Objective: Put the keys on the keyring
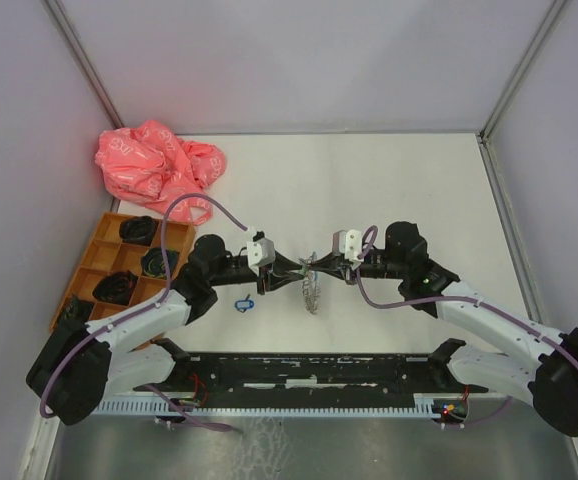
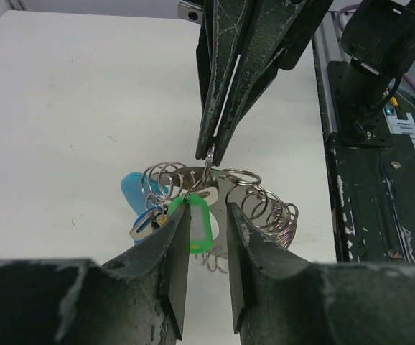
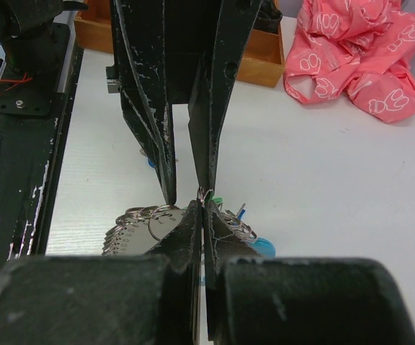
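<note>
Right tool (image 3: 202, 205) pinched shut on the top wire loop of the keyring (image 2: 265, 208), which hangs between both tools over the surface (image 1: 369, 180). Left tool (image 2: 207, 208) narrowly parted, fingertips flanking green-tagged key (image 2: 197, 224); contact unclear.

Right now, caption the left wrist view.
Right claw pinches a small ring above the green key tag framed by the open left claw.

The white table (image 1: 389, 190) carries a crumpled pink bag (image 1: 154, 165) at its far left corner. Nearer, along the left edge, sits an orange tray (image 1: 104, 262) whose compartments hold dark items. 1 small blue key tag (image 1: 243, 304) lies near the middle, just beyond the black rail (image 1: 309, 370) at the near edge.
</note>
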You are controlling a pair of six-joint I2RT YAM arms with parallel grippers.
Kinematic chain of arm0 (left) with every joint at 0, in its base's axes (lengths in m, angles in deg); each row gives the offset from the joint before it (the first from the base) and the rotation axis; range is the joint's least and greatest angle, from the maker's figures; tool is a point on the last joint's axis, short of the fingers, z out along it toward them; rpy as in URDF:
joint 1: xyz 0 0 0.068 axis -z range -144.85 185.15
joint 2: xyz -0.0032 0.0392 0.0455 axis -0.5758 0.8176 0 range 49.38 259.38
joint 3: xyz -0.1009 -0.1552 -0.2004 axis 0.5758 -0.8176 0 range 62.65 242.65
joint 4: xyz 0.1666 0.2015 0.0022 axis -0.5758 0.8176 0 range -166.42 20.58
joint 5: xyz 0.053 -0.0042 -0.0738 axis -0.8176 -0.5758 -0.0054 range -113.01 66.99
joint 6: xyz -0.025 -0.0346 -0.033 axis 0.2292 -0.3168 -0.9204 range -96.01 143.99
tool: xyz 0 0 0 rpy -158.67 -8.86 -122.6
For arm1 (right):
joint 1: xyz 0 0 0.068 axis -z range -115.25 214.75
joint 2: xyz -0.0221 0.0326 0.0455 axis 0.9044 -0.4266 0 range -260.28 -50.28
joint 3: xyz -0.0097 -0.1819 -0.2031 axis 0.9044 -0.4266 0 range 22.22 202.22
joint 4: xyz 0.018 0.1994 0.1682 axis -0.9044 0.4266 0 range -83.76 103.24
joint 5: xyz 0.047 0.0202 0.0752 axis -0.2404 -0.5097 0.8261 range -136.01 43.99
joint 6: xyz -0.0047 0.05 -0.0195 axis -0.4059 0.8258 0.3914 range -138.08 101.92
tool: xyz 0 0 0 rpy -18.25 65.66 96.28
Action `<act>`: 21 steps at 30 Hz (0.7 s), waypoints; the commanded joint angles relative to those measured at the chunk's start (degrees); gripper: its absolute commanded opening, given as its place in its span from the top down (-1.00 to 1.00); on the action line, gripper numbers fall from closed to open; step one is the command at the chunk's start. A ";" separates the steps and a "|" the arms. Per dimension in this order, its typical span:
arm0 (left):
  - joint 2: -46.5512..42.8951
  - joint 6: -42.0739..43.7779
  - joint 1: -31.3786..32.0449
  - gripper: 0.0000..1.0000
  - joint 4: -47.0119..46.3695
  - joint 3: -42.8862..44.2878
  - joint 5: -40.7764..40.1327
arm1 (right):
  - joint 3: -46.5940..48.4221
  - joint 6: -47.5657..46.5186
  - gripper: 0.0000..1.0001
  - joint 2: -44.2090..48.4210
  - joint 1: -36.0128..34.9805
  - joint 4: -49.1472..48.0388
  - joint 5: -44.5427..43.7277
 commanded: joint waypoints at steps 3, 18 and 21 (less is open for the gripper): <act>-1.01 2.22 -0.39 0.30 -0.30 2.97 0.82 | 0.51 0.52 0.99 1.67 0.40 -4.83 2.61; -2.75 1.25 -0.39 0.32 -4.41 2.08 3.53 | 0.29 0.98 0.99 1.10 0.56 -6.10 2.52; -1.55 0.78 -0.39 0.35 -4.68 2.73 4.15 | 0.39 1.04 0.99 1.17 0.59 -6.06 2.45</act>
